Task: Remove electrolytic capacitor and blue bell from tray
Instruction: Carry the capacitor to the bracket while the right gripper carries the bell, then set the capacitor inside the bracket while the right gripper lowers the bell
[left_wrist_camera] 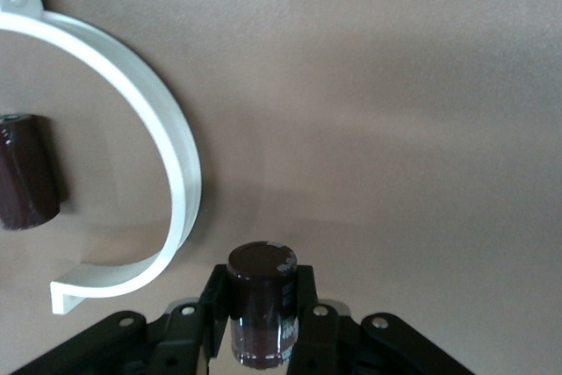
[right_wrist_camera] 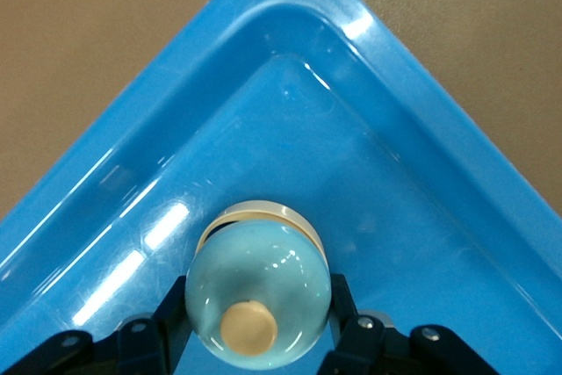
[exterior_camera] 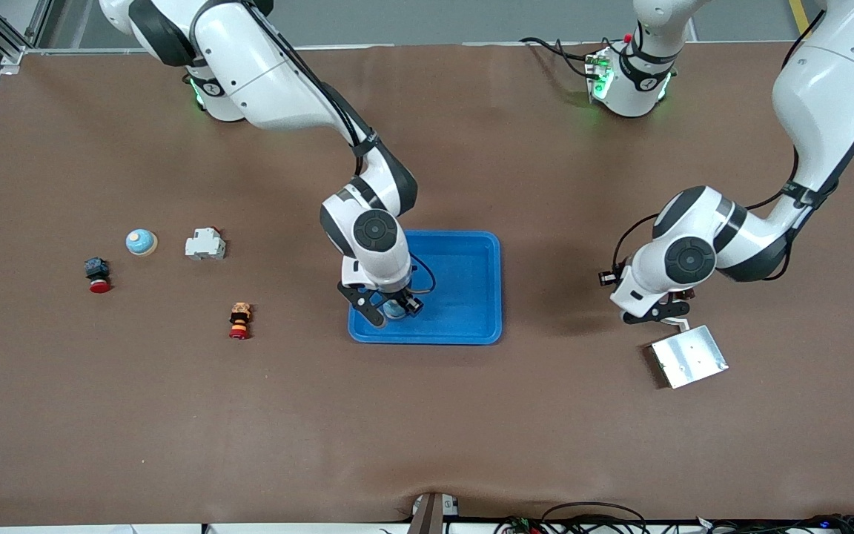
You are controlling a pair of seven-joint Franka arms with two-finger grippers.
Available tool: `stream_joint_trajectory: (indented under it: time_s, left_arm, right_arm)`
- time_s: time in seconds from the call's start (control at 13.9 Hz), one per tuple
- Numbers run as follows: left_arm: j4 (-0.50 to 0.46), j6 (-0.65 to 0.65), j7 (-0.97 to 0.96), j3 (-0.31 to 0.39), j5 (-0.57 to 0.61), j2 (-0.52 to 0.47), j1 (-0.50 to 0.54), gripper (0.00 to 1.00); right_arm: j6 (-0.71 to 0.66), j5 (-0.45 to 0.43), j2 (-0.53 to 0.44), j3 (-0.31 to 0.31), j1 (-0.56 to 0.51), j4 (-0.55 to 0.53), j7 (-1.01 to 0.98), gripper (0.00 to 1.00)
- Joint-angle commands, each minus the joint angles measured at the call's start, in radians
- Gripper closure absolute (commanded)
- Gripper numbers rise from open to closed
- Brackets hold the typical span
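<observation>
The task stood roughly half done. The left gripper [left_wrist_camera: 262, 327] had its fingers clenched on a dark electrolytic capacitor [left_wrist_camera: 261, 305], held over bare tabletop [exterior_camera: 427, 430] near the silver metal plate [exterior_camera: 689, 357] at the left arm's end, well apart from the blue tray [exterior_camera: 464, 326]; it had not been set down. The blue bell [right_wrist_camera: 259, 294] was still inside the tray, in the corner nearer the front camera toward the right arm's end, and the right gripper [exterior_camera: 386, 305] was down on it with its fingers closed against the bell's sides. Lifting it out remained, as did releasing the capacitor.

The front view showed the overall layout, but the capacitor was hidden under the left wrist and the bell was barely visible between the right fingers. The left wrist view alone revealed the held capacitor, a second dark capacitor [left_wrist_camera: 26, 171] lying on the tabletop, and a curved white plastic clip [left_wrist_camera: 167, 155] beside it. The right wrist view alone showed the bell's pale dome and cream knob, sitting on the tray floor.
</observation>
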Motion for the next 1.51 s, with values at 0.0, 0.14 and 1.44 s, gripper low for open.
stream_joint_trajectory:
  time_s: [0.0, 0.14, 1.44]
  left_arm:
    - [0.032, 0.018, -0.005, 0.048, 0.02, 0.009, -0.048, 0.97]
    - [0.032, 0.031, -0.004, 0.052, 0.022, 0.017, -0.048, 0.97]
    - [0.068, 0.058, -0.002, 0.116, 0.022, 0.048, -0.1, 0.68]
  right_arm:
    - [-0.019, -0.004, 0.014, 0.008, -0.003, 0.048, 0.017, 1.0]
    - [-0.046, 0.001, 0.006, 0.008, -0.003, 0.057, 0.015, 1.0]
    - [-0.134, 0.042, -0.413, 0.016, -0.251, -0.354, -0.529, 1.0]
